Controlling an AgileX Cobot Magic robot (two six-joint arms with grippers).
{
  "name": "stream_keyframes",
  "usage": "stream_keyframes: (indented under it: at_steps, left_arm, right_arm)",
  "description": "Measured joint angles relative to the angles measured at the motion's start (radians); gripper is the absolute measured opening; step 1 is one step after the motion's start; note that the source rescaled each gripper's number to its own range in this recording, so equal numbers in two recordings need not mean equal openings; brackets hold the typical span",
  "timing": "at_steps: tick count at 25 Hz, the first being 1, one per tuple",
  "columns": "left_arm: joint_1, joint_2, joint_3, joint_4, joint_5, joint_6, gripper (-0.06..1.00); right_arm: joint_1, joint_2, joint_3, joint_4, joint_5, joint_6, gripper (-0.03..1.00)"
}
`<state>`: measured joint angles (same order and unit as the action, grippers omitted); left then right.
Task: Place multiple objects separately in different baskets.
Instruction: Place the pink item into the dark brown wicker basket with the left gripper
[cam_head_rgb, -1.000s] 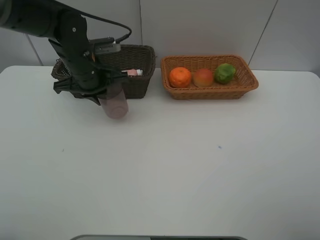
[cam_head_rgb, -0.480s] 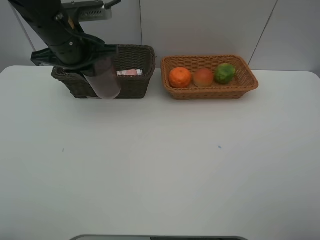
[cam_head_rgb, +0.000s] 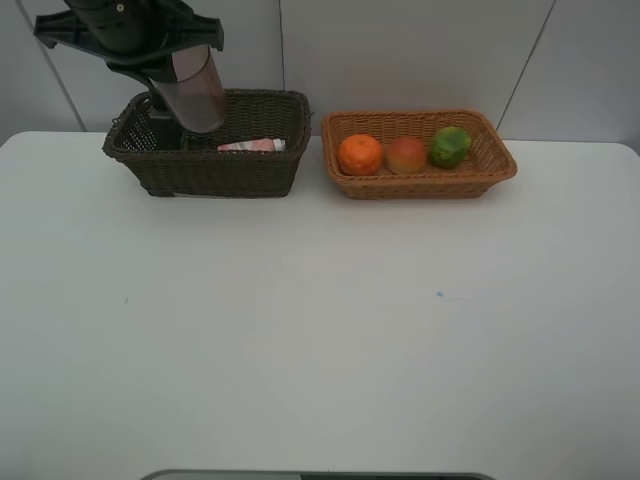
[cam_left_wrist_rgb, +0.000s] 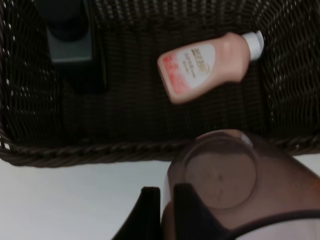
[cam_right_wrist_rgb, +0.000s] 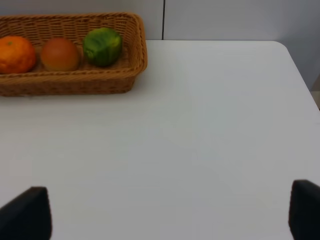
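Now | left tool (cam_left_wrist_rgb: 167, 212) — clamped on cup (cam_left_wrist_rgb: 220, 175) | right tool (cam_right_wrist_rgb: 165, 212) — spread wide

- Looks like a lab / robot test bench, not a home or shop.
- Plain white table (cam_head_rgb: 320, 330) fills most of the frame, bare surface w/ only a couple of tiny specks.
- Backdrop across top of frame: blank grey-white wall panels (cam_head_rgb: 410, 55) w/ thin seams, no decor.
- Black robot arm (cam_head_rgb: 125, 30) w/ cabling at upper left, hanging over the table.
- Props staged in a neat row along top edge: dark brown basket (cam_head_rgb: 205, 165) upper left, light orange-brown basket (cam_head_rgb: 420, 182) upper center-right w/ fruit lined up inside.
- Even, flat indoor lighting; soft shadows only.
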<state>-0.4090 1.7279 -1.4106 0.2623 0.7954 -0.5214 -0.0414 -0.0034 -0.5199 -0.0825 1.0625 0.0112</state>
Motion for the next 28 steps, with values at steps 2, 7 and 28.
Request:
stream_keyframes:
  at_steps: [2,7,28]
  left_arm:
    - [0.020,0.033,-0.015,0.019,-0.040,0.012,0.00]
    - [0.055,0.117,-0.021,0.086,-0.184,0.018,0.00]
    - [0.119,0.332,-0.021,0.259,-0.508,0.019,0.00]
  right_arm:
    - [0.000,0.000,0.000,0.000,0.000,0.000,1.00]
    - [0.000,0.000,0.000,0.000,0.000,0.000,1.00]
    - [0.000,0.000,0.000,0.000,0.000,0.000,1.00]
